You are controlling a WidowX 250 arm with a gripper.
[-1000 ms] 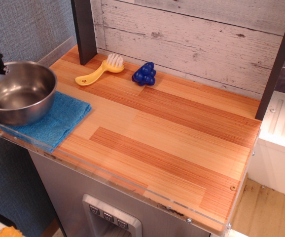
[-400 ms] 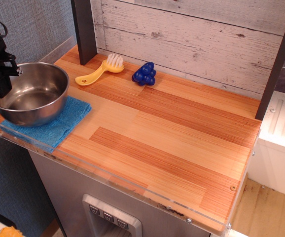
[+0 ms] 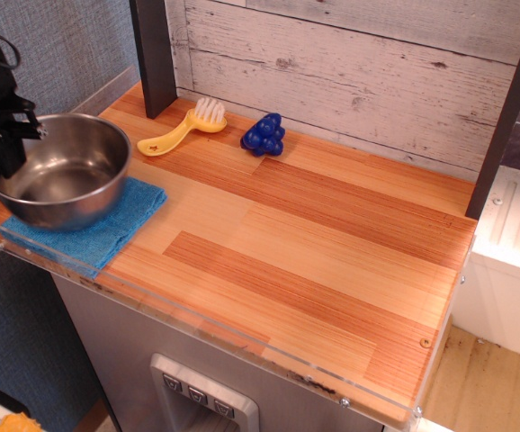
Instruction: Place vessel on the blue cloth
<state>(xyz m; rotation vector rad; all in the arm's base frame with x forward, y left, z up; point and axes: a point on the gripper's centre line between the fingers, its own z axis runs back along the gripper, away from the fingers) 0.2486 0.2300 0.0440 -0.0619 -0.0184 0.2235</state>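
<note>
vessel (image 3: pixel 60 171): large round shiny steel bowl with rolled rim, at the left end of the wooden counter (image 3: pixel 314 243); sits over the blue cloth, upright.
blue cloth (image 3: pixel 107 225): bright-blue towel lying flat at the counter's left front corner; only its right and front parts show, the remainder is hidden under the bowl.
gripper (image 3: pixel 6 144): black, at the far left edge of the view, reaching down over the bowl's left rim; fingers appear pinched on that rim, one inside and one outside, though the dark shape makes the grip hard to read for certain.
progress: judged nearly done. the bowl is over the cloth and looks to be resting on it or just above; contact under the base cannot be confirmed from this view.
left to do: judged to be letting go of the rim and drawing the arm clear, with the bowl settled fully if it is not yet down.
orientation: mouth faces up, rim about level, perhaps a slight tilt toward the camera.
long axis: none to speak of; the bowl is round, its axis of symmetry stands vertical.
placement note: bowl covers the cloth's left and rear portion, overhanging toward the left edge.
other items: yellow brush (image 3: pixel 183 128) and dark-blue toy grapes (image 3: pixel 264 135) near the back wall, well apart from the bowl.
</note>
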